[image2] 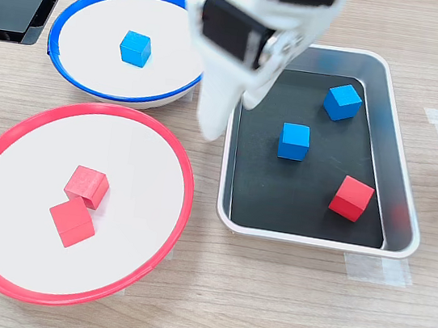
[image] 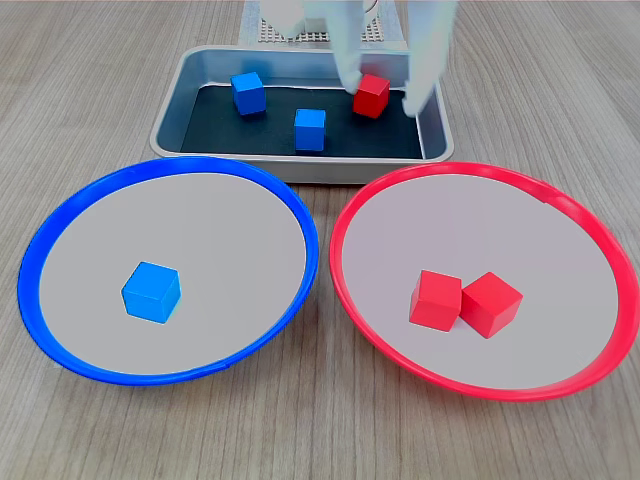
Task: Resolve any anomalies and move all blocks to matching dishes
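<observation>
1. Plainly, the sorting is half done: the blue-rimmed dish at lower left of the first exterior view holds one blue cube, and the red-rimmed dish at lower right holds two red cubes that touch each other.
2. Three blocks remain in the silver tray at top centre of the first exterior view: a blue one at its upper left, another blue one nearer the middle, and a red one towards the right.
3. The white gripper hangs over the tray's right part, blurred. Its jaws stand apart, one finger just beside the red block and the other nearer the tray wall. I judge it is lining up on that red block; whether a finger touches it I cannot tell.
4. In the second exterior view the gripper looms at top centre, seemingly high above the tray's left edge, so its closeness to the block stays uncertain.
5. No block sits in a wrongly coloured dish, so I see no obvious anomaly.
6. The cubes look matte and sharp-edged, easy to pinch on flat faces. The dishes are shallow, smooth, pale grey inside. The tray has shiny raised walls and a dull black floor; the walls could obstruct a low approach.
7. The table is pale wood grain.
</observation>
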